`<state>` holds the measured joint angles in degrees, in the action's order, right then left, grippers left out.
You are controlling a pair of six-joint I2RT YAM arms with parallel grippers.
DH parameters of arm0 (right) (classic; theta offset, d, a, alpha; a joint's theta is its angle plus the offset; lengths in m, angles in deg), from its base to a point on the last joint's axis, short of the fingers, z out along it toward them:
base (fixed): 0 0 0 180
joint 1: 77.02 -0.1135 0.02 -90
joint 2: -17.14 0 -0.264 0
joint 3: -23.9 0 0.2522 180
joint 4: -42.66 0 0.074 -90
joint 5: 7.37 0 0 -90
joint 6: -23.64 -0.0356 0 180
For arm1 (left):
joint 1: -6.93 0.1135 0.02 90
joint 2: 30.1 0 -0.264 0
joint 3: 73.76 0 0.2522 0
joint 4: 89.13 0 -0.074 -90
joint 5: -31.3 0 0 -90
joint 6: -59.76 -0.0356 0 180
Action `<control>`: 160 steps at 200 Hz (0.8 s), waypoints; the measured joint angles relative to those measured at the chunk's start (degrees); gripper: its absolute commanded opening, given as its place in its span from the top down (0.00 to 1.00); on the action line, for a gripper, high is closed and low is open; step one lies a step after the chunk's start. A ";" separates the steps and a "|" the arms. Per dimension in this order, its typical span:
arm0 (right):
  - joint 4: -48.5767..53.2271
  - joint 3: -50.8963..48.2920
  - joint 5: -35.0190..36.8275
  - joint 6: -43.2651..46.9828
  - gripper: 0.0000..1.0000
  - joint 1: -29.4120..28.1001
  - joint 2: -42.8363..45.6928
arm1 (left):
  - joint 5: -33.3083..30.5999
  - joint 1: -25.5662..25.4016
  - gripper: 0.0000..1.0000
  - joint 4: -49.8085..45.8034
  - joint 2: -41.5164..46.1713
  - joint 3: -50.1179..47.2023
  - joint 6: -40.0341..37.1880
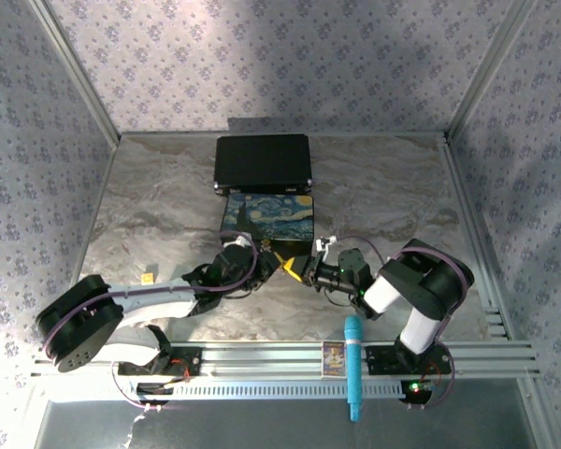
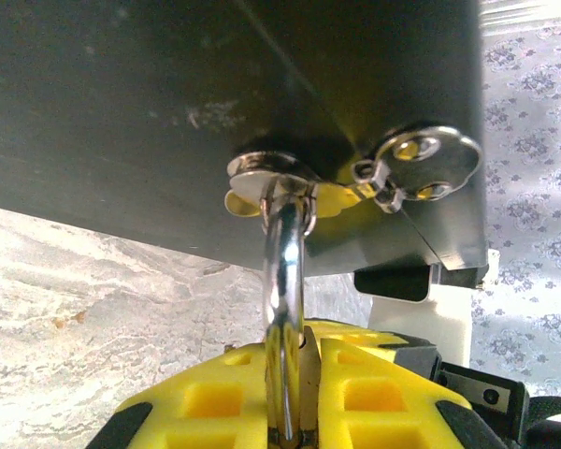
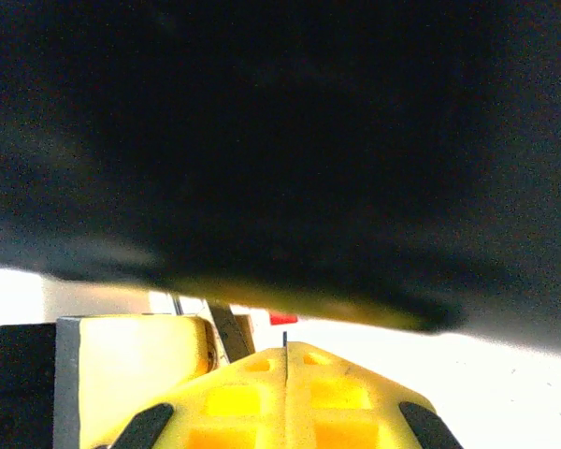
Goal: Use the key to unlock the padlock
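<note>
Left gripper point(image 2: 294, 351) clamped on padlock point(image 2: 282, 271) threaded through painted box point(image 1: 266, 217) near hasp point(image 2: 271, 170), right gripper point(image 3: 286, 360) pinched closed alongside

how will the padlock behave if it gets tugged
The padlock shackle looks like polished steel, so probably stiff and somewhat slippery in the left gripper. It threads the hasp on the box, so a tug would likely swing it or drag the box rather than free it.

Left gripper point(image 2: 294, 348) clamped, right gripper point(image 3: 286, 354) seemingly closed
</note>
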<state>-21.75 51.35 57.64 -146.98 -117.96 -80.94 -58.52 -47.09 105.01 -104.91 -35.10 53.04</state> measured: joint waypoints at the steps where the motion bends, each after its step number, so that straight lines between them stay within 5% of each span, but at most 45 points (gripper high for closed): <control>1: 0.00 0.00 -0.09 0.00 1.00 0.02 0.04 | 0.00 -0.02 1.00 0.02 0.00 0.00 0.00; 160: 2.49 -0.68 -1.40 1.11 1.00 1.99 3.28 | 0.00 -0.52 1.00 -0.50 0.13 0.00 0.17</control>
<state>-19.26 50.67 56.24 -145.86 -115.98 -77.66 -58.52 -47.62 104.51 -104.77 -35.10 53.22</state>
